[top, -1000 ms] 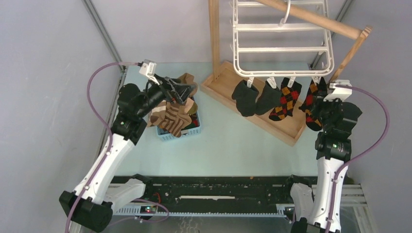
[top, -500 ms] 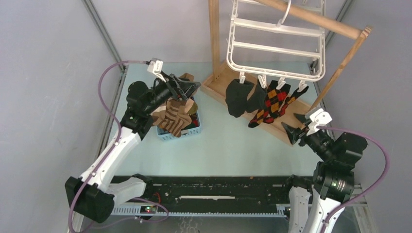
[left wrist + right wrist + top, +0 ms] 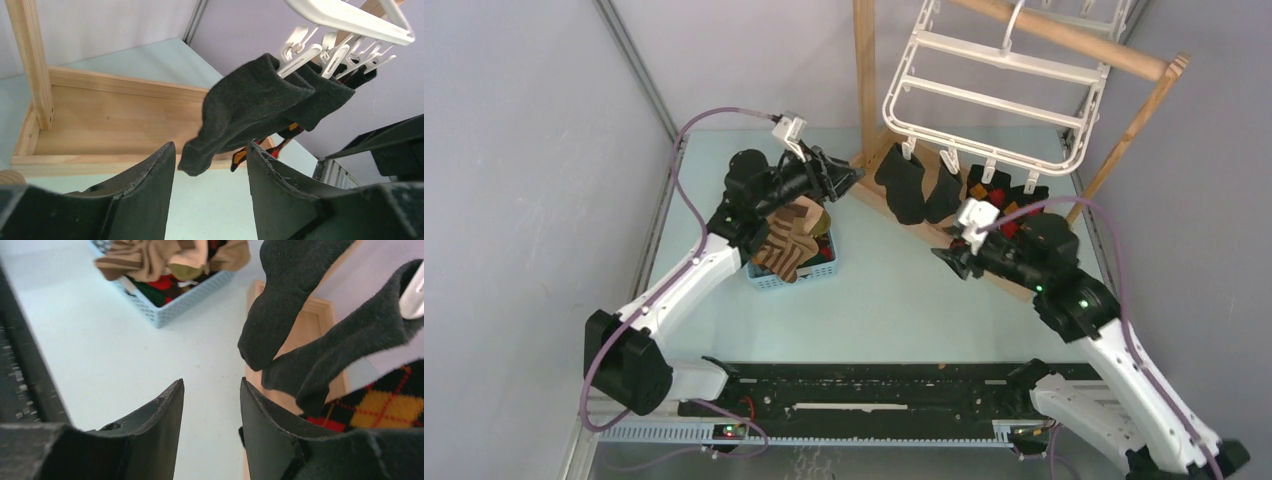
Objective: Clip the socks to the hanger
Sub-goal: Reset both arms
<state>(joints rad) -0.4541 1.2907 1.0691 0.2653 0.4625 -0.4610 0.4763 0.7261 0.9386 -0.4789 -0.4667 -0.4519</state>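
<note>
Hanging from one hanger (image 3: 350,16) are two black socks (image 3: 250,110) beside argyle ones (image 3: 385,407).

Light is even and diffuse from above. You'll see only faint, soft shadows on the table (image 3: 894,300) and no glare. Top view sharp. Left wrist view: near fingers (image 3: 145,200) slightly soft, white hanger (image 3: 350,15) nearly washed out, black socks (image 3: 250,105) hold little detail.

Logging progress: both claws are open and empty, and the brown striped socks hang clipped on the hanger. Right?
No: the top external view shows the brown striped socks in the blue basket, not on the hanger. Left claw and right claw are open and empty.
</note>
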